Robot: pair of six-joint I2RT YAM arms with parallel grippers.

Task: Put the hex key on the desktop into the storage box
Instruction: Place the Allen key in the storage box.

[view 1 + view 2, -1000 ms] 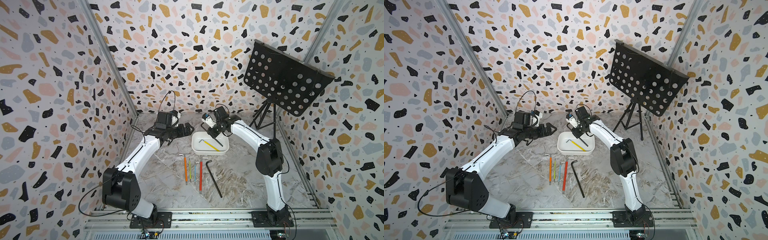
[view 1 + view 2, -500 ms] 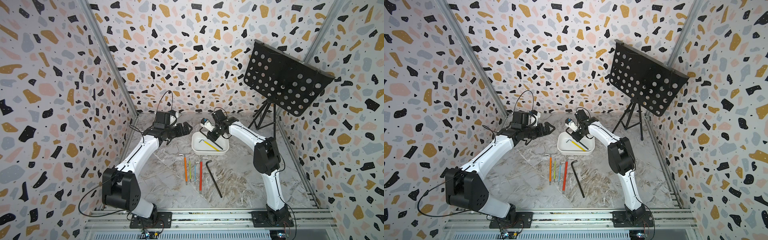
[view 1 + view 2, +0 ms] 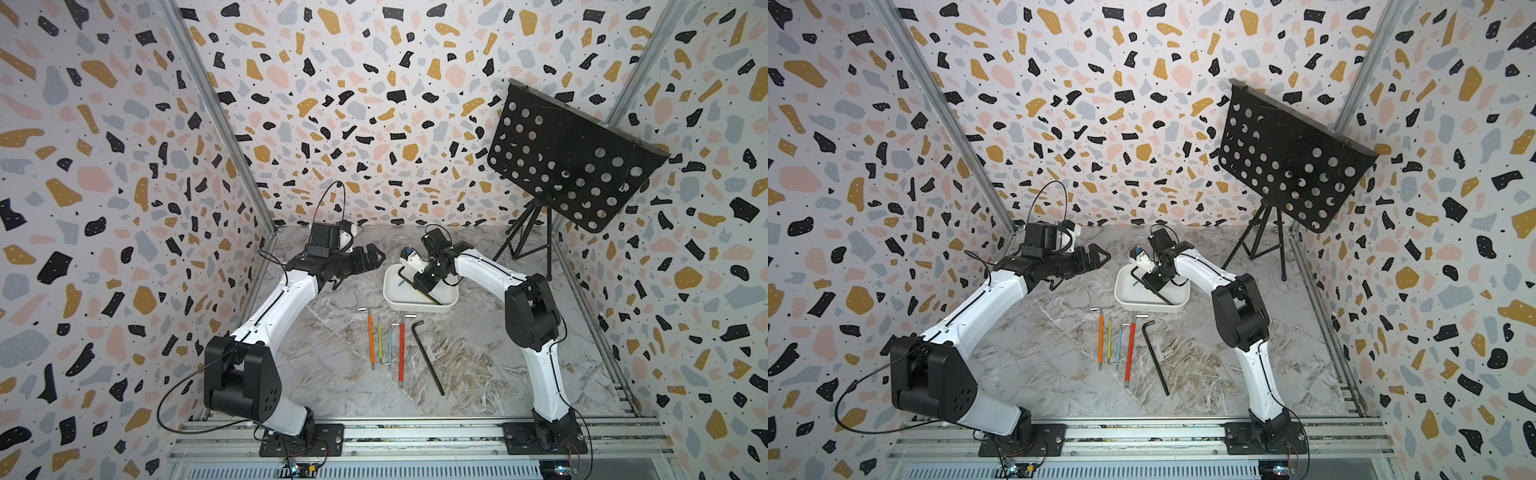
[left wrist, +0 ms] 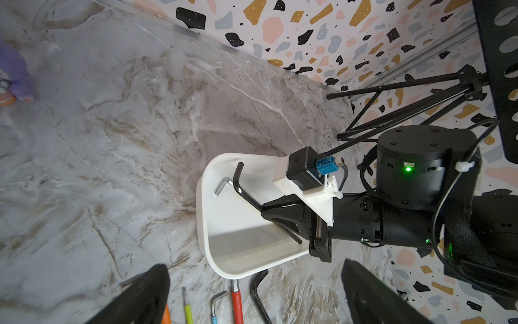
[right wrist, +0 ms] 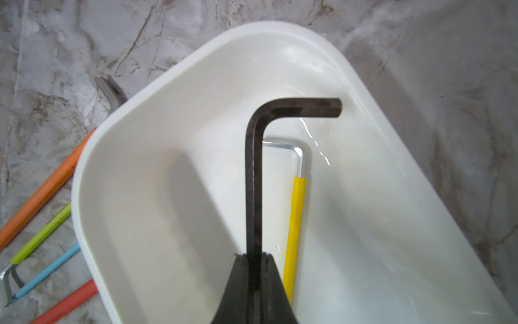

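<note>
The right gripper [image 5: 253,259] pinches the black key [image 5: 253,182] over the box [image 5: 134,196]; released tilted, its long end may land outside.

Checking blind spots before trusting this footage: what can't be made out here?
- Right wrist view: handle end of the yellow-handled hex key, hidden behind the right hand gripping the black hex key.
- Left wrist view: red-handled key, cut off by the frame edge; purple object, blurred and cropped.
- Both top views: storage box contents, mostly covered by that hand.
</note>
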